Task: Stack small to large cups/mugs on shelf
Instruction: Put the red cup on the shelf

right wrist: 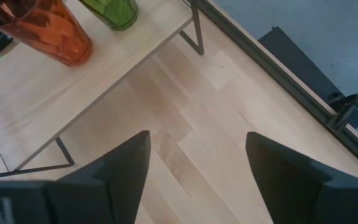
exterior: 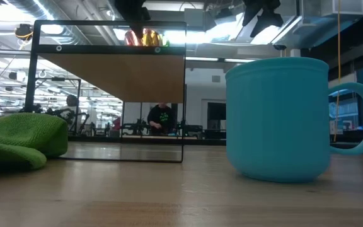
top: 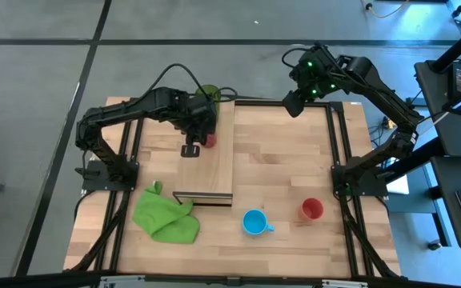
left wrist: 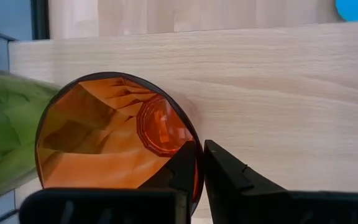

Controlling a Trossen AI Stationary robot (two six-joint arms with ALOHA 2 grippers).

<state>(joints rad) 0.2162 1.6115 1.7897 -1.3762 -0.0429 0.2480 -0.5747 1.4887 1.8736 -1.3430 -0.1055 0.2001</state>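
Note:
The red-orange tumbler (top: 209, 142) stands on the shelf (top: 214, 172), a pale raised board, toward its far end. My left gripper (top: 202, 136) is shut on the tumbler's rim. The green tumbler (top: 209, 94) stands on its base just beyond it at the shelf's far end; both also show in the right wrist view, red-orange tumbler (right wrist: 48, 31) and green tumbler (right wrist: 114, 12). On the tabletop near the front stand the light-blue mug (top: 254, 222) and the small red cup (top: 312, 210). My right gripper (top: 293, 102) hangs open, high over the table's far right part. My left gripper (left wrist: 202, 165) pinches the red-orange tumbler's rim (left wrist: 194, 155), one finger (left wrist: 182, 171) inside the mouth and the other finger (left wrist: 229, 177) outside. The fingers come from above, pointing down. The tumbler is upright, its base (right wrist: 73, 59) on the shelf board as far as shows.
A crumpled green cloth (top: 165, 214) lies on the table at the shelf's near left corner. The shelf stands on thin dark legs (right wrist: 194, 37). Bare tabletop (top: 294, 152) lies between the shelf and the right arm's base. A dark frame rail (top: 342, 144) runs along the table's right edge.

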